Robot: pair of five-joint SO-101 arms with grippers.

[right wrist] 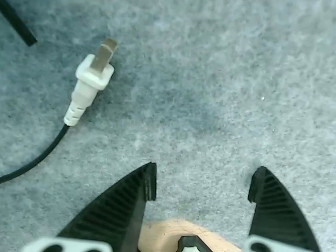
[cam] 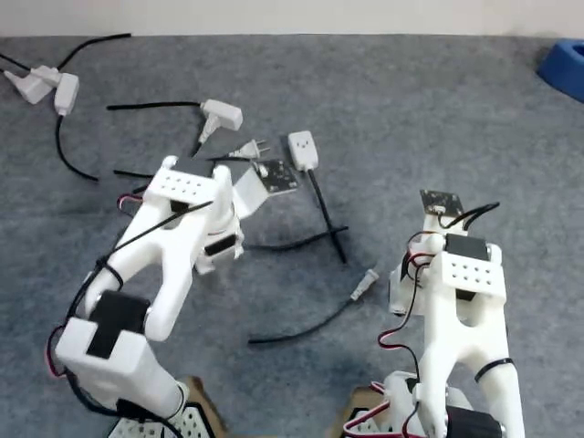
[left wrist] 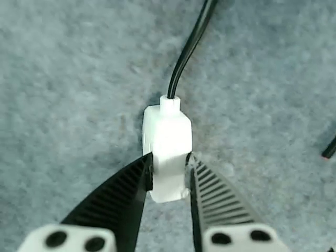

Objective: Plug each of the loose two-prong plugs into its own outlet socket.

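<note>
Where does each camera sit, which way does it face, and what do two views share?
High view: fixed overhead, looking down on the grey mat; left arm and right arm both show.
Left wrist view: on the left arm, looking down its left tool, shut on a white connector.
Right wrist view: on the right arm, looking down past the open right tool at a two-prong plug.
Shared: that plug also lies in the high view.

A grey felt mat (cam: 456, 109) lies evenly lit, a blue object (cam: 566, 68) at its far corner.
</note>
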